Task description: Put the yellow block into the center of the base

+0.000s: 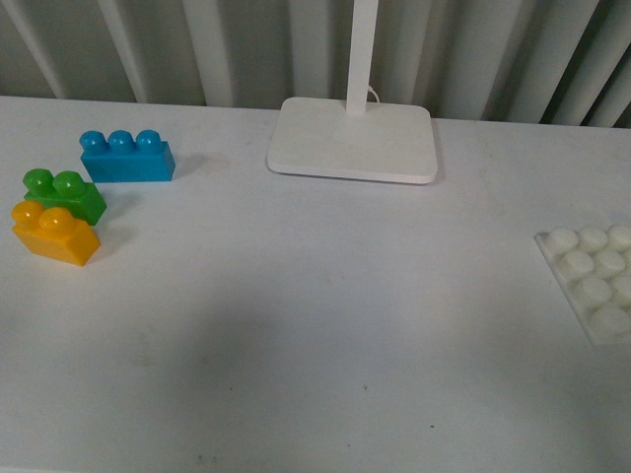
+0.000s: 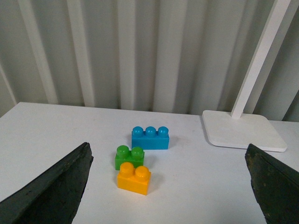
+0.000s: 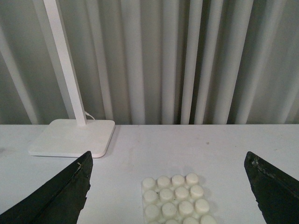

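Block (image 1: 55,235) left, short brick (image 1: 65,195) behind, long brick (image 1: 127,158) beyond, lamp foot (image 1: 352,138) centre, base (image 1: 592,281) right.

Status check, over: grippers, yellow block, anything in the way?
Left gripper, right gripper open, empty. Yellow block on table, not picked up. Green brick close behind it. Base studs bare.

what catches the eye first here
Three bright plastic bricks cluster at the left of the table: a small yellow-orange two-stud brick nearest, a green two-stud brick just behind it, a blue three-stud brick furthest back. A flat white studded base plate lies far right; a smooth white lamp foot stands back centre.
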Motion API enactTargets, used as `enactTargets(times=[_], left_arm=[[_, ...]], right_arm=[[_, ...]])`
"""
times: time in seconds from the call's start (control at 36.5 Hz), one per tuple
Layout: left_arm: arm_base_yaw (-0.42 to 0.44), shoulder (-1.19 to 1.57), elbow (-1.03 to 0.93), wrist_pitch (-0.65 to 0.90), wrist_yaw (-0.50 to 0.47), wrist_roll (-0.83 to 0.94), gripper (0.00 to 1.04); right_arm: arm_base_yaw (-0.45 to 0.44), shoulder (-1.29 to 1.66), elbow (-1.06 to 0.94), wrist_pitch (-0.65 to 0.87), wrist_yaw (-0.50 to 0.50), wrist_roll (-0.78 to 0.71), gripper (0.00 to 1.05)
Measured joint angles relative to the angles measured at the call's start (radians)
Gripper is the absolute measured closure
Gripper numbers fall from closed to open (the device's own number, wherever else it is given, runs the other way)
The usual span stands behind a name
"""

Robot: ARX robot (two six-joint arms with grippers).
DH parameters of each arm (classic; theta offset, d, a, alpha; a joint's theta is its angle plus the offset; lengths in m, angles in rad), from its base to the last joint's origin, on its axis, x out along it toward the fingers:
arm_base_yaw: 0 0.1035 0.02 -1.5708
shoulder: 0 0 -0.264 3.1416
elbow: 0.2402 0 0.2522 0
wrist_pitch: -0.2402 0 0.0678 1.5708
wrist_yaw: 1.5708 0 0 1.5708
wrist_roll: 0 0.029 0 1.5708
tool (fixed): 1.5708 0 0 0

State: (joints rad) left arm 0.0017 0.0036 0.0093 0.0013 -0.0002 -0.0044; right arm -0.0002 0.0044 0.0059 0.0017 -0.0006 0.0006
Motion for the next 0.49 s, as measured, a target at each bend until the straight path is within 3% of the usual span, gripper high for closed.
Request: enactTargets(times=[0.49], left_arm=[[0.0,0.0,0.0,0.0,0.0,0.0,0.06]], right_arm=[[0.0,0.0,0.0,0.0,0.0,0.0,0.09]])
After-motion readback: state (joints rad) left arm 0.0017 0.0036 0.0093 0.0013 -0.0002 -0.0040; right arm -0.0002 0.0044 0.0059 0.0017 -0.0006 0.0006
